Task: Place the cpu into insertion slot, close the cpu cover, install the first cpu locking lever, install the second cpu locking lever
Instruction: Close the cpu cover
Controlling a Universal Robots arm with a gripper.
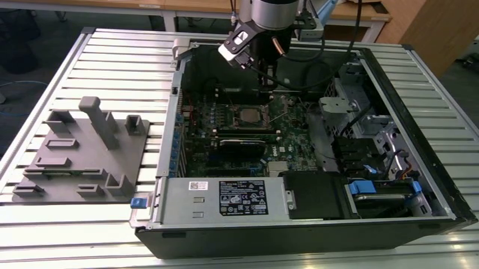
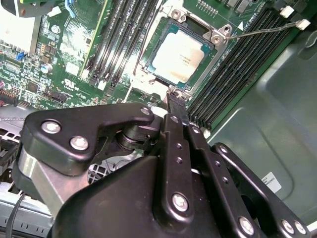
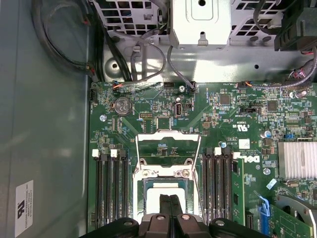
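Sitting near exterior view's centre, cpu (image 1: 245, 116) likely light, stiff, fragile: take by edges; tool (image 3: 171, 199) closed, empty.

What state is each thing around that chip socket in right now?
cpu: seated in the insertion slot, metal face up.
cpu cover: swung open, standing up beside the cpu.
locking levers: both raised, unlatched.
claw: shut, holding nothing, tips by the cover's edge.
computer case: lying flat, side panel off.

A slatted metal table (image 1: 60, 67) stands near wooden desks (image 1: 194, 7).
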